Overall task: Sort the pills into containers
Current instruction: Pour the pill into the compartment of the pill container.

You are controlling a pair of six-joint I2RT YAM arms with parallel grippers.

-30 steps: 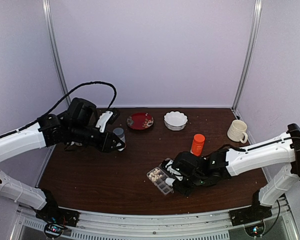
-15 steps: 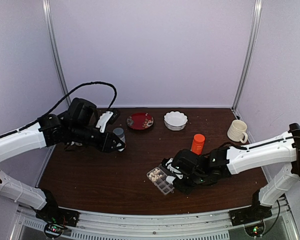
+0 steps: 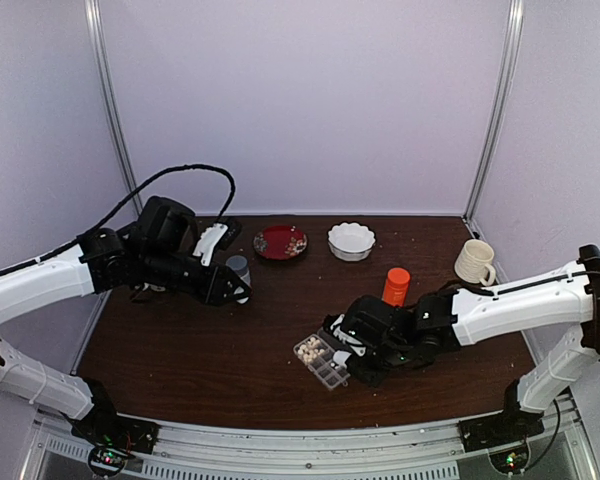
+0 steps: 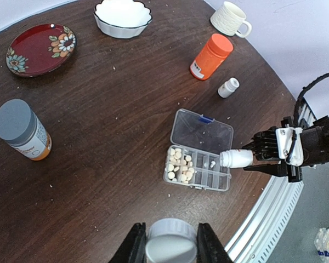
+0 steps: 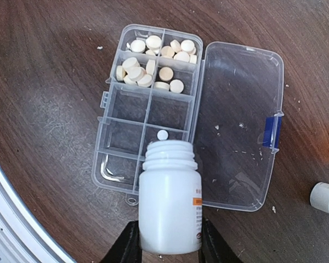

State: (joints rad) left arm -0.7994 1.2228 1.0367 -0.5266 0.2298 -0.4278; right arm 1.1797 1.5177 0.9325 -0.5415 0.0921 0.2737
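Observation:
The clear pill box (image 5: 123,134) lies open, its lid (image 5: 238,120) flat beside it; it also shows in the top view (image 3: 320,362) and the left wrist view (image 4: 197,176). Several cream pills (image 5: 153,60) lie in four cells at one end. One white pill (image 5: 163,135) lies in a middle cell at the mouth of an open white bottle (image 5: 170,203). My right gripper (image 5: 167,244) is shut on that bottle and holds it tipped over the box, also seen from the top (image 3: 348,362). My left gripper (image 4: 171,246) is shut on a white cap (image 4: 171,241), high at the left (image 3: 230,287).
An orange bottle (image 4: 211,56), a small white bottle (image 4: 228,87) and a cream mug (image 4: 230,17) stand beyond the box. A grey-capped bottle (image 4: 21,129), a red plate (image 4: 41,48) and a white scalloped bowl (image 4: 123,16) stand at the back. The table's metal front edge (image 4: 274,208) is close to the box.
My right gripper with the white bottle has stayed nearly still over the pill box. The left arm has barely moved.

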